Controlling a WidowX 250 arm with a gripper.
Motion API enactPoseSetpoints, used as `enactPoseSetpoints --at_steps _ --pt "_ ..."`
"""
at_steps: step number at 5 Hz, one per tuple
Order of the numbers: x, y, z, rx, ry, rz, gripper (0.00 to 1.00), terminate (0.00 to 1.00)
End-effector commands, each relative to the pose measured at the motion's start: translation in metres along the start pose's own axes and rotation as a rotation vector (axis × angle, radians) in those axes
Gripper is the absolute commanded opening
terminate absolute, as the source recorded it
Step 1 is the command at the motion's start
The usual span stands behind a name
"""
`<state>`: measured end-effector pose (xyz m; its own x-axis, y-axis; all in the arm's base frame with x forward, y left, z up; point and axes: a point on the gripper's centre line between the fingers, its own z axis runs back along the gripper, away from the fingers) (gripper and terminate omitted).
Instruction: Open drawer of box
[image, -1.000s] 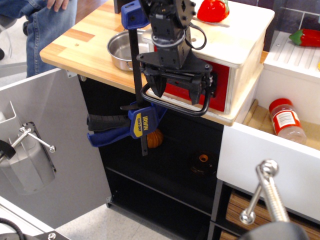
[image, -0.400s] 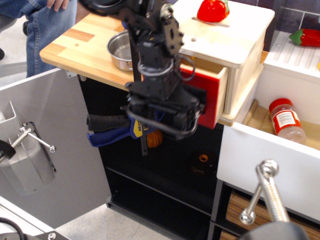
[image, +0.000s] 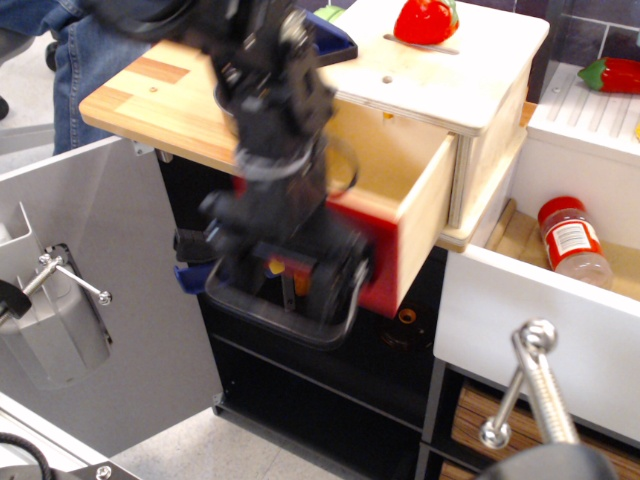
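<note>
The cream-white box (image: 470, 85) stands on the wooden counter, a red pepper on its top. Its drawer (image: 420, 215) is pulled far out toward the lower left, showing pale plywood sides and an empty inside; the red front (image: 382, 265) sticks out past the counter edge. My black gripper (image: 285, 290) is blurred with motion and covers most of the red front. Its fingers are apart, hooked inside the black loop handle (image: 285, 325).
A blue clamp (image: 195, 275) is fixed to the counter edge behind my arm. A large white drawer (image: 530, 310) with a spice jar (image: 572, 240) stands open at the right. A grey cabinet door (image: 100, 290) hangs open at the left. A person stands at the top left.
My gripper has pulled the handle down and to the left, and the red-fronted drawer has slid from shut to far out of the box. The metal bowl is now hidden behind my arm.
</note>
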<state>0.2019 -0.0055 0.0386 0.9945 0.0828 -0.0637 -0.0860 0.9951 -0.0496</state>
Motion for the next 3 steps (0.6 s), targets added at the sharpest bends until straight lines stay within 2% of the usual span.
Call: enactPoseSetpoints --at_steps 1,2,3 --pt "-0.037 0.007 0.002 0.038 0.073 -0.005 1.0 0.0" --pt "-0.03 0.004 0.004 0.046 0.109 0.022 1.0 0.0" --pt "-0.02 0.003 0.008 0.045 0.12 0.05 1.0 1.0"
